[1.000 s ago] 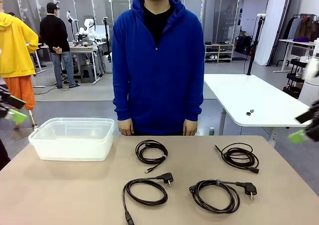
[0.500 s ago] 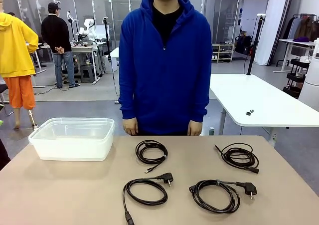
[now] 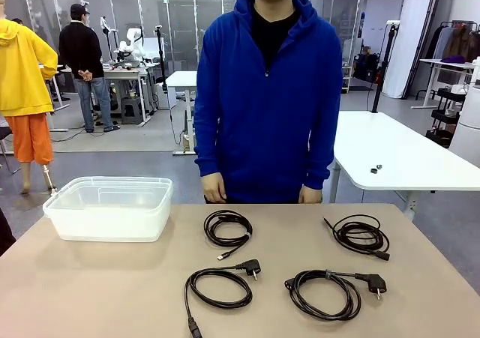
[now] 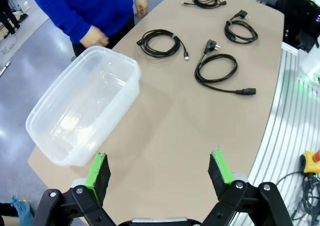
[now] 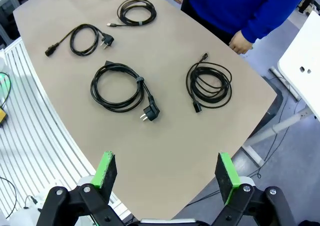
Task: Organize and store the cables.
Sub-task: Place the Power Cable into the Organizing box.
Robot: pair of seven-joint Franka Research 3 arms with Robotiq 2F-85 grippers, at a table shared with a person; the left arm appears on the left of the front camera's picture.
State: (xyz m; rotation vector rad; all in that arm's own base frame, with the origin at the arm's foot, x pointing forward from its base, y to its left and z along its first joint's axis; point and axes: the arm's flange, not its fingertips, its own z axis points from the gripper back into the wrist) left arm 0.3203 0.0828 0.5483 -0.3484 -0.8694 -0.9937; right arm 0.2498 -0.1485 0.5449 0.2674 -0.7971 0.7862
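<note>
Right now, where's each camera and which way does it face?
Front: from the robot's side, facing across the table at the person.
Left wrist: over the left end, looking down past the open left gripper at the bin.
Right wrist: over the right end, down past the open right gripper at cables.
All share the cables.

No words, numbers or brand marks can be read. Nothing printed can be made out on the cables (image 3: pixel 227 242), on the clear tub (image 3: pixel 109 225) at 9 o'clock, or on the table (image 3: pixel 90 293).
</note>
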